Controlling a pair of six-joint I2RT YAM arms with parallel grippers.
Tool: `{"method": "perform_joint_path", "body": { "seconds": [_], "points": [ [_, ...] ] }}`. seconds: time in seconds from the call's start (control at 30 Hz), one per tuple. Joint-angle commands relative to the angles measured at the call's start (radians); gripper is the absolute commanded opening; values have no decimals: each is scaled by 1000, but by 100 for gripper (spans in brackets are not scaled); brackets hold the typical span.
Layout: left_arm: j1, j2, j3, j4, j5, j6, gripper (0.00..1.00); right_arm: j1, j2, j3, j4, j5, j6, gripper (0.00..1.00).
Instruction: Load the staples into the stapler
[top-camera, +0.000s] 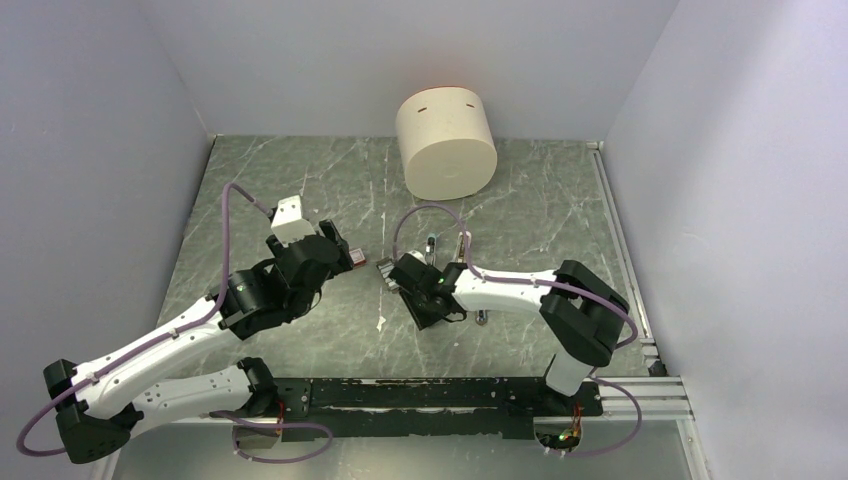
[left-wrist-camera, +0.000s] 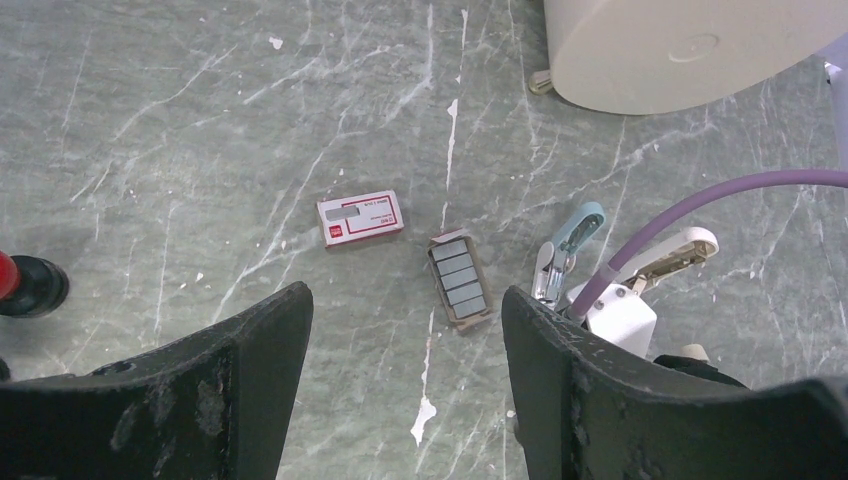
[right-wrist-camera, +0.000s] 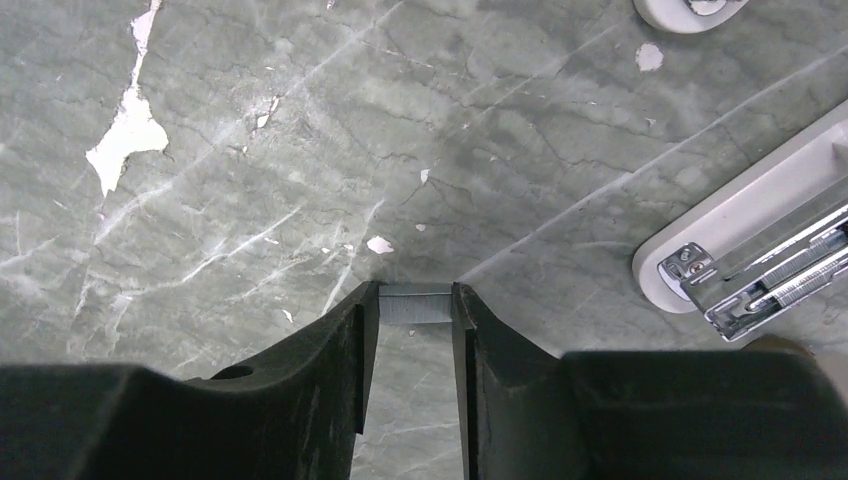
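Only up close, right pincer gripping staples

Light is even & diffuse, apparently from overhead: the desk is evenly lit w/ only faint soft shadows under the arms. The wall above the beige drum is pale grey. Left wrist view is sharp mid-frame, but the left claw is dark w/ little detail. In the right wrist view a soft-edged shadow crosses the desk diagonally, the stapler rail glints, and the right claw is near-black.

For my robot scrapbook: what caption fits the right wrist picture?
Right claw pinches a grey staple strip beside the opened stapler.
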Motion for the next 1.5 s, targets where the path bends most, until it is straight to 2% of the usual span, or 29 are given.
{"method": "perform_joint_path", "body": {
  "seconds": [0.0,0.1,0.27,0.4,0.53,0.8,1.1,1.3,1.47],
  "points": [
    [6,-5,-12,10,3,-14,74,9,-13,-15,12,-16,-31,38],
    [6,-3,-9,6,-1,-12,74,9,-5,-9,-7,1,-21,41],
    [6,0,0,-3,-7,-10,74,9,-37,13,-18,35,46,62],
    [6,-2,-2,1,-8,-8,74,9,-49,53,-57,137,194,64],
    [6,-1,0,1,-9,-8,74,9,-13,79,-96,207,297,60],
    [5,-7,-1,9,-16,-1,74,11,49,89,-133,186,314,51],
    [6,2,-10,16,-4,-6,74,26,28,48,-205,157,355,51],
    [6,6,-17,29,4,-6,74,27,-8,-6,-194,110,350,52],
    [5,13,-11,23,5,-9,74,27,-14,-14,-158,65,343,37]
  ]
}}
